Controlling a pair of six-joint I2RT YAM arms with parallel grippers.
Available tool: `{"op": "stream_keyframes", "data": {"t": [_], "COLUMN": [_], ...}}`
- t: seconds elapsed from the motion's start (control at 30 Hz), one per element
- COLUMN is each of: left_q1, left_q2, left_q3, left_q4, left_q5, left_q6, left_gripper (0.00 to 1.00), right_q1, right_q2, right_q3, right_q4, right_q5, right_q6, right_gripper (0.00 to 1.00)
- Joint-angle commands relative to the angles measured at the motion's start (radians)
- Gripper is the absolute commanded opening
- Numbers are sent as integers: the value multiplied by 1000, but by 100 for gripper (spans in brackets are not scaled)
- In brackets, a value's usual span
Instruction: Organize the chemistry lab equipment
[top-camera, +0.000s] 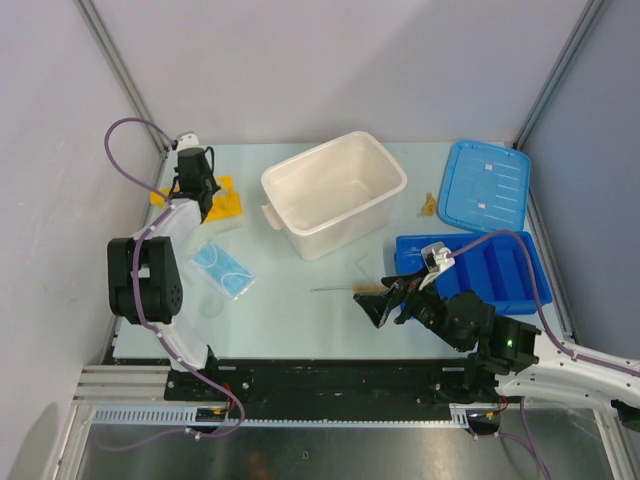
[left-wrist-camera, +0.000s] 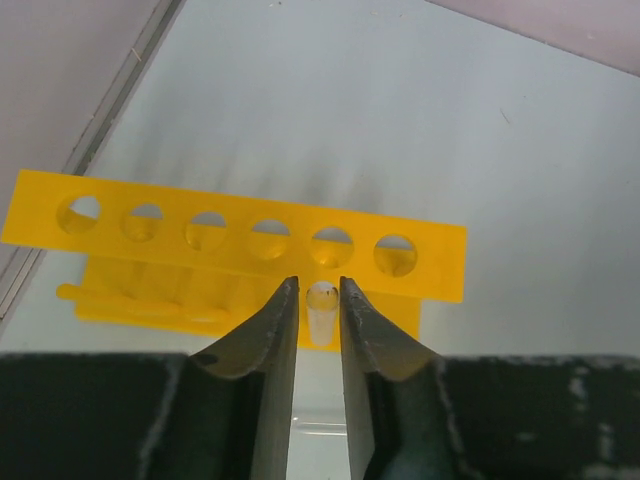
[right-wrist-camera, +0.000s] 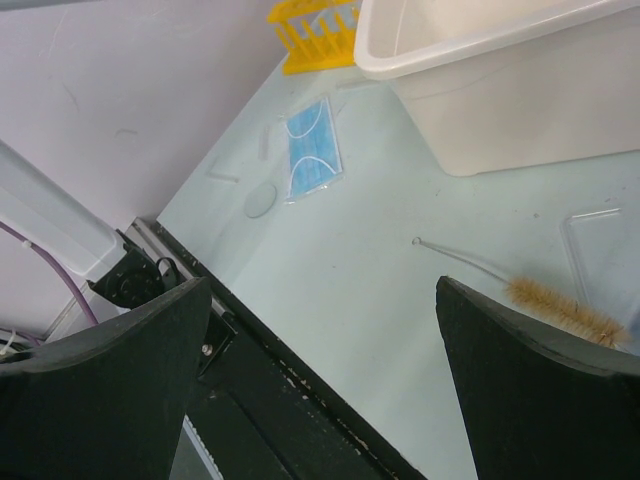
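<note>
A: Surface, room?
B: Pale table (top-camera: 300, 315), plain grey walls (top-camera: 300, 70).
A: Left gripper (left-wrist-camera: 318, 286)?
B: Over the yellow rack (left-wrist-camera: 230, 235) in the far-left corner, jaws narrow around a short clear tube (left-wrist-camera: 321, 312); contact unclear.
A: Right gripper (right-wrist-camera: 322, 290)?
B: Jaws wide apart, empty, wire brush (right-wrist-camera: 560, 308) just beside.

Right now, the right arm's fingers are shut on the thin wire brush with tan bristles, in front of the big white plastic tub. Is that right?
Not quite. The right fingers stand wide open; the thin wire brush with tan bristles lies ungripped on the table, in front of the big white plastic tub. The right wrist view shows this.
</note>
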Motion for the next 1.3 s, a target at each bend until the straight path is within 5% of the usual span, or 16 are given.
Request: {"op": "stream_keyframes", "data": {"t": [0.0, 0.43, 0.97, 1.27], "left_q1": [3, 3, 97, 124], "left_q2": [-9, -211, -697, -710], "left_q3": [-17, -79, -257, -405], "left_q4": [47, -17, -508, -693], "left_q5": [-4, -60, 1, 236], "left_q6": [7, -95, -404, -454], "left_gripper": [29, 61, 68, 73], "right_q1": [-5, -5, -7, -7], "right_q2": [-13, -41, -104, -121], "right_q3": [2, 2, 2, 2], "right_q4": [16, -6, -134, -150], "right_q5": [7, -2, 9, -8], "right_q6": [5, 18, 54, 53], "right_gripper": [99, 99, 99, 100]}}
